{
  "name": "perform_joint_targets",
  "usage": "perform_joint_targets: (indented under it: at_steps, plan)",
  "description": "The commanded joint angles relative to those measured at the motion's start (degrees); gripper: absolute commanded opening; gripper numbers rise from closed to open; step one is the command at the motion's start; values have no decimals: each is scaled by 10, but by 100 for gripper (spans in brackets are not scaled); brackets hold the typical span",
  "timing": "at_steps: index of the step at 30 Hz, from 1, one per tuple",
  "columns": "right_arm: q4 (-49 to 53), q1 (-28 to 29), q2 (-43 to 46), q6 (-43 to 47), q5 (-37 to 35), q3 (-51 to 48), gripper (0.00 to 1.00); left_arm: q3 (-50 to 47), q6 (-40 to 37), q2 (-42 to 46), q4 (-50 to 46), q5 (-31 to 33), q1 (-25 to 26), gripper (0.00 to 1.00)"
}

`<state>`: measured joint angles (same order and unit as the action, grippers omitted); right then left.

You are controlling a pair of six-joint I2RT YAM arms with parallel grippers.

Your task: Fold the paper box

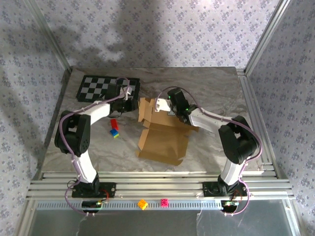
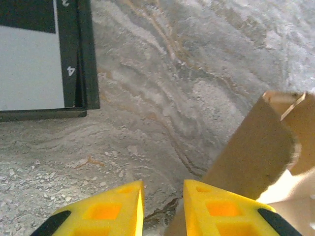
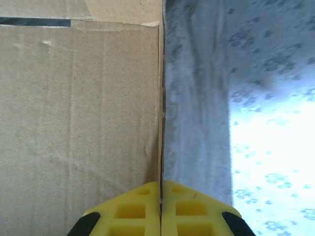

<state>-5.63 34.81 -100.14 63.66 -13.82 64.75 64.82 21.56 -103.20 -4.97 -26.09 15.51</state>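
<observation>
**A:** Where is the box?

**B:** In the middle of the bench, between the two arms. It is half formed. The wide base panel lies flat towards the arms, and the far panels and a left flap stand up.

**A:** What is in it?

**B:** The top view shows plain tan cardboard on the base panel. The part under the right arm is hidden.

**A:** What is the right hand doing?

**B:** It is clenched on the box. In the wrist view its yellow fingers meet on the thin edge of an upright panel, which runs straight up from the hand.

**A:** And the left hand?

**B:** It is released. Its fingers stand a little apart, with bare bench showing in the gap at the hand. A standing flap is just beside the right-side finger. I cannot tell whether they touch.

**A:** Is anything else around?

**B:** A checkerboard mat lies at the far left, and its corner shows in the left wrist view. A red block and a blue-green block sit on the bench left of the box, apart from it.
</observation>
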Motion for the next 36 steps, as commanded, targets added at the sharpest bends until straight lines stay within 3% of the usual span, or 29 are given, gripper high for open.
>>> perform_joint_targets:
  at_steps: [1,10,23,36]
  plan:
    - [-80,1,2,61,-13,13,0,-4,-23,31,35,-26,-1,28]
    - [-131,-19,-20,106,32,15,0,3,-56,21,102,-21,0,32]
    - [-161,-23,-23,120,41,-17,0,16,-168,-12,143,-104,17,34]
    - [-147,-22,-12,111,48,-31,0,48,-217,-37,111,-122,41,36]
